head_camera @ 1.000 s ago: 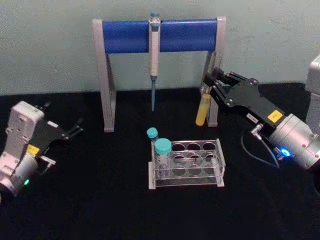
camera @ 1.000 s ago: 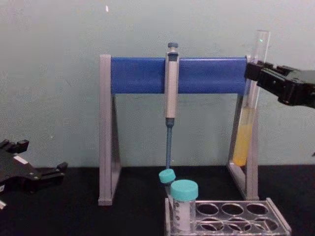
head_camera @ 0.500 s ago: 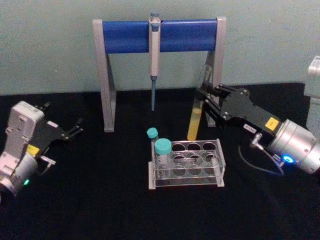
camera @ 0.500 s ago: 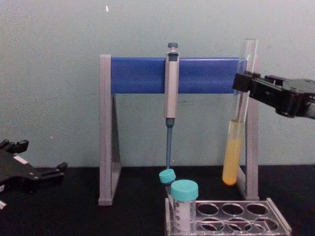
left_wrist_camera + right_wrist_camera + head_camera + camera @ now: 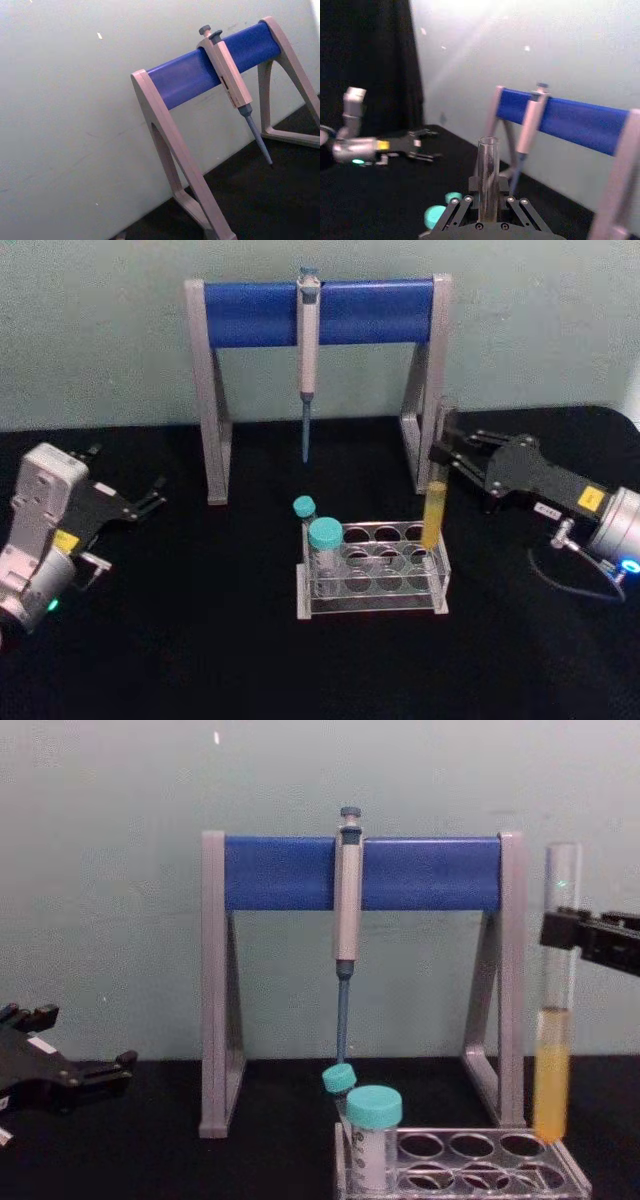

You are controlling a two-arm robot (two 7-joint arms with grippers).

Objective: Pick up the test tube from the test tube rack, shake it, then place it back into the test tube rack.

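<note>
One step is plainly remaining: the test tube [image 5: 434, 502] is hanging outside the test tube rack [image 5: 372, 600], so the lift is done and the return is not. Whether the shaking is finished cannot be told from this moment.

Nearest, the left gripper [image 5: 152, 496] is sitting parked on the black table [image 5: 200, 650] at the left, its fingers spread and holding nothing. The rack is sitting mid-table, a low clear plastic block with rows of round holes, and two short teal-capped vials [image 5: 324, 536] are standing at its left end.

Just beyond, the right gripper [image 5: 441, 454] is reaching in from the right and clamping its black fingers on the tube's upper part. The tube is standing upright, thin smooth glass with an open mouth. Yellow liquid is filling its lower part, and its round bottom is hovering just above the rack's far right corner. It may still be being shaken in the air.

Farthest, a grey-blue pipette [image 5: 308, 350] is hanging from the blue bar of the grey pipette stand [image 5: 370, 310], against a pale wall.
</note>
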